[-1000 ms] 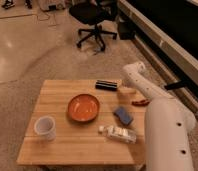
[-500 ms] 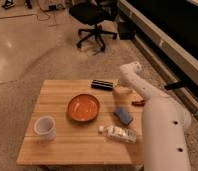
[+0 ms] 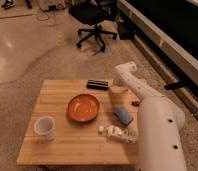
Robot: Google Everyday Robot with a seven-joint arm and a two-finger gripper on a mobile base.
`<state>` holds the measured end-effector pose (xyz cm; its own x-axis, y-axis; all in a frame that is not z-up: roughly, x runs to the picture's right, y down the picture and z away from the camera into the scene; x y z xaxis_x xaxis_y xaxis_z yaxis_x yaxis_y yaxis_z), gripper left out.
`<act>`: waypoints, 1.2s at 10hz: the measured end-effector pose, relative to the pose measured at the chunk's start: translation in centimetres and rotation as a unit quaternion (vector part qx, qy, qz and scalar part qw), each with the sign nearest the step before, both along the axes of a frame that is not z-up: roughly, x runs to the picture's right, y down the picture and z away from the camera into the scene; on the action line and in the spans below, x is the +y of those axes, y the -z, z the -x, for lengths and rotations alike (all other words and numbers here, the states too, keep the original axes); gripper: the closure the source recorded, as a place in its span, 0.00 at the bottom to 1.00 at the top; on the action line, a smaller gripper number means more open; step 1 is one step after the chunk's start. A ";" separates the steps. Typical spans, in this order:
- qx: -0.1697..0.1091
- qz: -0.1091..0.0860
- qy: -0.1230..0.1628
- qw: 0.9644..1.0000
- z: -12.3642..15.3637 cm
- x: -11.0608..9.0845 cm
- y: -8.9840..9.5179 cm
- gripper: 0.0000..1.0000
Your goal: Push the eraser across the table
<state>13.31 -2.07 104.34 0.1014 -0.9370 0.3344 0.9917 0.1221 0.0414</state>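
The eraser point(image 3: 98, 84), a small black bar with a pale stripe, lies near the far edge of the light wooden table point(image 3: 54, 102), lengthwise along that edge. My gripper point(image 3: 115, 88) is at the end of the white arm, low over the table right by the eraser's right end. The arm's thick white segment point(image 3: 159, 132) covers the table's right front corner.
An orange bowl point(image 3: 84, 107) sits mid-table and a white cup point(image 3: 45, 127) at front left. A blue-grey block point(image 3: 123, 114), a small reddish-brown object point(image 3: 135, 103) and a clear bottle with a white cap lie on the right. A black office chair point(image 3: 94, 22) stands beyond the table.
The arm's end has swung left along the far edge, and the eraser has slid a little to the left with it. The bowl and cup have not moved.
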 end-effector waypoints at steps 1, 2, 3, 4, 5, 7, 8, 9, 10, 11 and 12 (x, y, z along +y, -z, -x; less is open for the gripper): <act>-0.007 -0.001 0.003 1.000 0.8 -0.1 0.0 0.20; -0.013 -0.002 0.006 1.000 1.5 -0.1 0.0 0.20; -0.020 -0.003 0.010 1.000 2.3 -0.2 0.1 0.20; -0.027 -0.005 0.016 0.999 3.1 -0.1 0.1 0.20; -0.032 -0.006 0.021 0.999 3.7 -0.1 0.1 0.20; -0.044 -0.011 0.034 0.998 5.3 0.0 0.1 0.20; -0.048 -0.012 0.040 0.998 5.9 0.0 0.1 0.20; -0.053 -0.014 0.045 0.998 6.5 0.1 0.2 0.20; -0.058 -0.016 0.050 0.997 7.2 0.1 0.2 0.20; -0.061 -0.017 0.054 0.996 7.7 0.1 0.3 0.20; -0.065 -0.019 0.058 0.996 8.3 0.1 0.4 0.20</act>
